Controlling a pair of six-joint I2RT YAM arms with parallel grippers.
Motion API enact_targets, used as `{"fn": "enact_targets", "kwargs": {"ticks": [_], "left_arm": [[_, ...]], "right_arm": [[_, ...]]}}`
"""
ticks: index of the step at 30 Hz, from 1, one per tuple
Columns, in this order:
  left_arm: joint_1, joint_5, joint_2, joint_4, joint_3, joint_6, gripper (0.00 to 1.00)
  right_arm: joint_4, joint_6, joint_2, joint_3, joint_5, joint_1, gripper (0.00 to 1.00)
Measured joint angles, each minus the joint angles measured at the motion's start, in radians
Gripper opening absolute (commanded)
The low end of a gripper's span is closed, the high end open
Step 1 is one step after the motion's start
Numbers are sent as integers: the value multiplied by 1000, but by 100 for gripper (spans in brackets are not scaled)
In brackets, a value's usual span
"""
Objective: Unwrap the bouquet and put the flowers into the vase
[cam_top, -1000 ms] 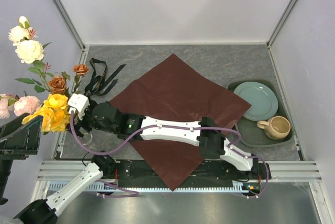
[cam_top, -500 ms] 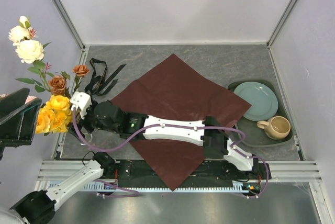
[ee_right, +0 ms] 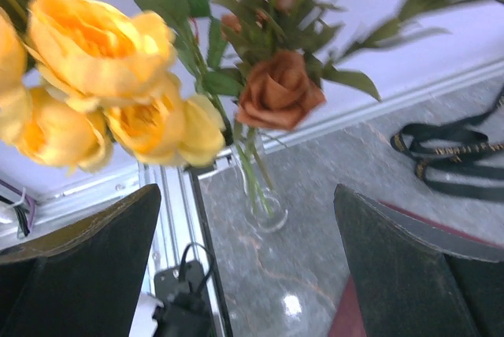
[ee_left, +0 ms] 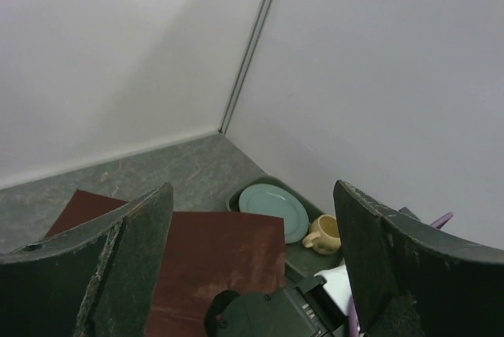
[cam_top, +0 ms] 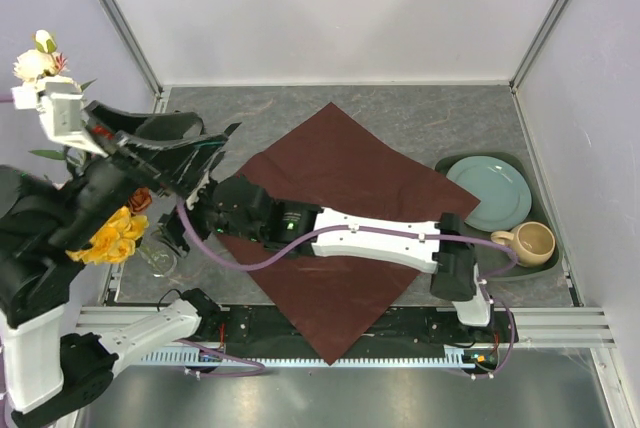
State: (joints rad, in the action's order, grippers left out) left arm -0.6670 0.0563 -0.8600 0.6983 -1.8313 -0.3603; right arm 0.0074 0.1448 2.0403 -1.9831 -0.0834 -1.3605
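The flowers (cam_top: 108,234) stand with their stems in the small clear vase (cam_top: 158,259) at the table's left edge. Yellow blooms (ee_right: 102,85) and a rust rose (ee_right: 279,89) rise above the vase (ee_right: 264,205). The maroon wrapping paper (cam_top: 340,188) lies spread flat mid-table, and the black ribbon (ee_right: 457,152) lies loose behind it. My right gripper (cam_top: 185,223) is open just right of the vase, its jaws (ee_right: 246,195) wide with nothing between them. My left gripper (cam_top: 185,153) is raised high over the left side, open and empty (ee_left: 252,191), and hides part of the flowers.
A dark green tray (cam_top: 480,260) at the right holds a pale green plate (cam_top: 488,192) and a beige mug (cam_top: 530,242). The plate (ee_left: 272,209) and mug (ee_left: 324,233) also show past the left fingers. White walls enclose the table.
The left arm swung up from the lower left to high over the left side, now covering the pink blooms. The right gripper drew back slightly to the right, still close to the flowers.
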Motion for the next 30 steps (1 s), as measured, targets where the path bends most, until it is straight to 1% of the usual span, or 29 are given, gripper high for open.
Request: {"fn": "enact_targets", "kwargs": {"ticks": [6, 11, 15, 19, 22, 26, 30], "left_arm": [[0, 67, -68, -51, 21, -36, 87], [0, 104, -137, -108, 25, -60, 86], [0, 104, -167, -148, 80, -66, 86], [0, 103, -190, -177, 162, -68, 87], [0, 103, -214, -201, 235, -71, 88], [0, 97, -220, -222, 343, -81, 88], [0, 87, -220, -234, 403, -89, 89]], "right_arm": [[-14, 15, -152, 206, -18, 34, 98], [-27, 26, -330, 448, -82, 56, 98], [-44, 80, -518, 678, -165, 100, 98], [-110, 156, -698, 844, -288, 198, 98], [-212, 216, -834, 929, -424, 249, 98], [-343, 291, -958, 968, -565, 252, 98], [-437, 331, -1035, 975, -638, 252, 98]]}}
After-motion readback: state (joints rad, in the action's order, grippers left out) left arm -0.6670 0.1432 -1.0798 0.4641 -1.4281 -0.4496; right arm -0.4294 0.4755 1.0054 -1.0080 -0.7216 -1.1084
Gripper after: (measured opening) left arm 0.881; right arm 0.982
